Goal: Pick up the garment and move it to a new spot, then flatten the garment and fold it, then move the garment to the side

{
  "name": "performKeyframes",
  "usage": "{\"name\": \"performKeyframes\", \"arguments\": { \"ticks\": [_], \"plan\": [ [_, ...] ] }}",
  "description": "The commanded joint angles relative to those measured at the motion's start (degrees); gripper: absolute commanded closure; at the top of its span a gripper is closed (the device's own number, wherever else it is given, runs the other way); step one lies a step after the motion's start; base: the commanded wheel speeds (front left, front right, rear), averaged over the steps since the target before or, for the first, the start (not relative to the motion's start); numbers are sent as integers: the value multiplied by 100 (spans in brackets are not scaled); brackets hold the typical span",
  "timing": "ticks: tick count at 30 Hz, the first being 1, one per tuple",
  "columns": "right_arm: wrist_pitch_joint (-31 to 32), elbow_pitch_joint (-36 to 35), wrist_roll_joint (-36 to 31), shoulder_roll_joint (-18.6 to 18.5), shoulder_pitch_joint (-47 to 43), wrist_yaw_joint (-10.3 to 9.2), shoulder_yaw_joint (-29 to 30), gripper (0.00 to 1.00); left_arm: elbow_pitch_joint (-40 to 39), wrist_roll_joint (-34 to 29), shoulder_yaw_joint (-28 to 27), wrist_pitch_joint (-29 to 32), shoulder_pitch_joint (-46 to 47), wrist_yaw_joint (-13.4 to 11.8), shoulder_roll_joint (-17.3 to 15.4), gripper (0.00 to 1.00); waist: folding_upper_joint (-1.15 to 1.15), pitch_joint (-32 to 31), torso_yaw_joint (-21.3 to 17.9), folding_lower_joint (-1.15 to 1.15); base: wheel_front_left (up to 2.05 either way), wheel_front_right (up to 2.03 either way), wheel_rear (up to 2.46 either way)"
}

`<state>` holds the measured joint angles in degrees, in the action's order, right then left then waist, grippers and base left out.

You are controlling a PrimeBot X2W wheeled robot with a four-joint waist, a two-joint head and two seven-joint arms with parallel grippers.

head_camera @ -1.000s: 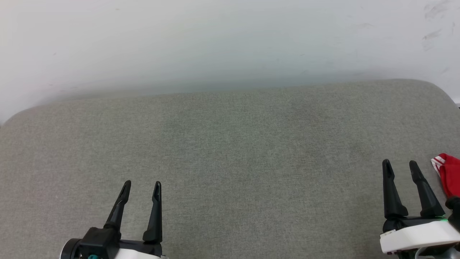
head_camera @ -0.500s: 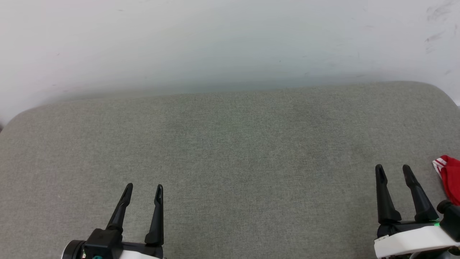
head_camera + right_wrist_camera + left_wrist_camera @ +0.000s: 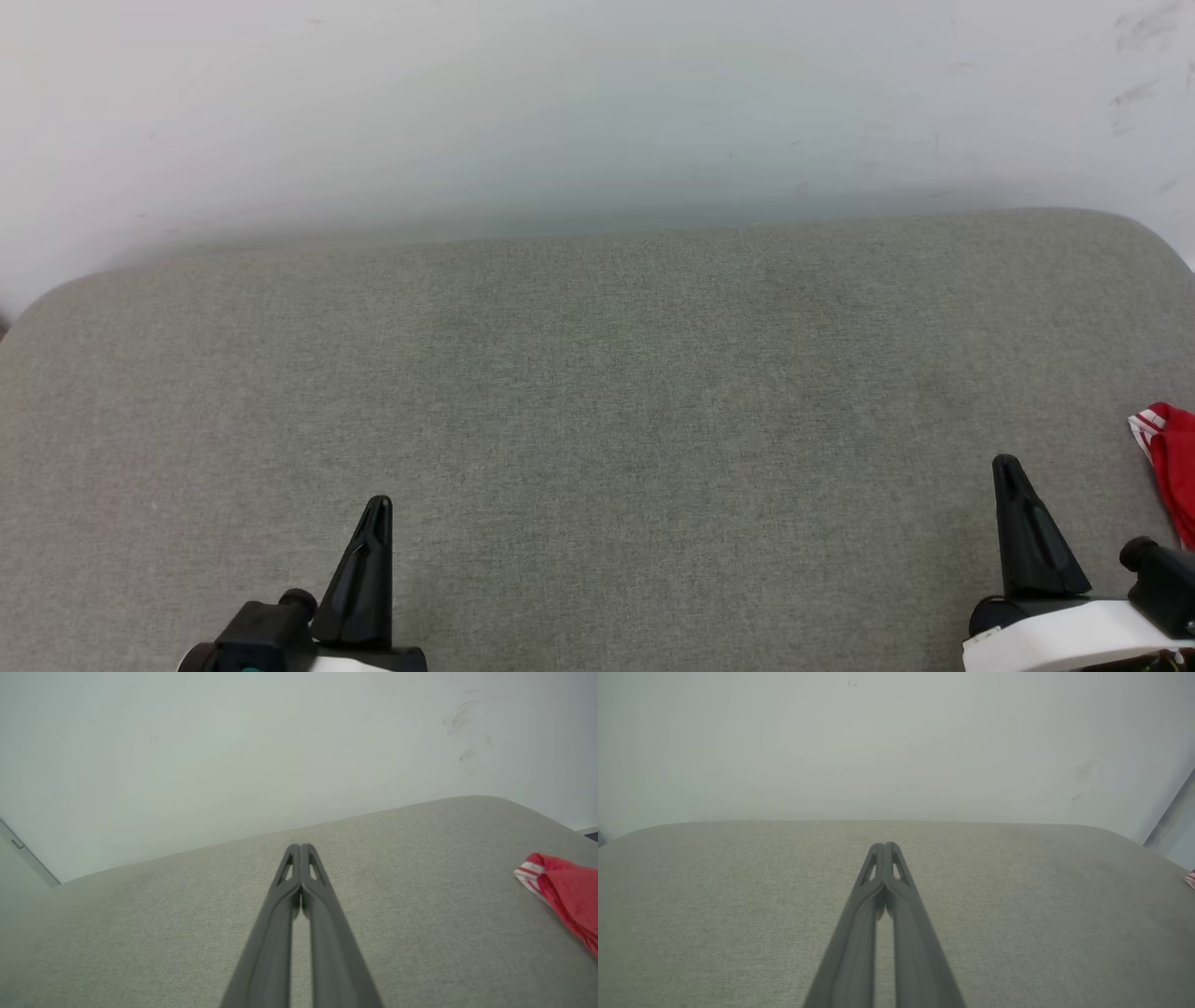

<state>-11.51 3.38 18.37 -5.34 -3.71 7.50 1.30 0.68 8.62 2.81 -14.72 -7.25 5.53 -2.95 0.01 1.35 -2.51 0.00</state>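
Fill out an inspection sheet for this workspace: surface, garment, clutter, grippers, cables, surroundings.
Surface: grey fabric pad with rounded far corners.
Job's things: garment, red with red-and-white striped trim, lying at the pad's right edge, partly out of frame, not held.
Clutter: nothing seen.
Grippers: left gripper shut and empty, over the pad's near left; right gripper shut and empty, left of the garment and apart from it.
Cables: nothing seen.
Surroundings: pale wall behind the pad, with scuff marks at its upper right.
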Motion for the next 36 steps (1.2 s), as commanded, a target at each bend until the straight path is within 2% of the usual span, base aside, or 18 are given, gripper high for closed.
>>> {"name": "performKeyframes", "arguments": {
  "ticks": [1,19,36],
  "plan": [
    [52,-50,295,-3,81,0,18,100,-64,357,-17,48,52,-9,-15,100,-1,-2,5,0,0,0,0],
    [432,215,2017,18,317,0,95,100,307,2379,-99,436,396,51,-125,100,-1,-20,41,0,0,0,0],
    [718,401,3261,49,482,-1,162,100,536,3819,-188,737,625,88,-169,100,-1,-35,74,0,0,0,0]
  ]
}}
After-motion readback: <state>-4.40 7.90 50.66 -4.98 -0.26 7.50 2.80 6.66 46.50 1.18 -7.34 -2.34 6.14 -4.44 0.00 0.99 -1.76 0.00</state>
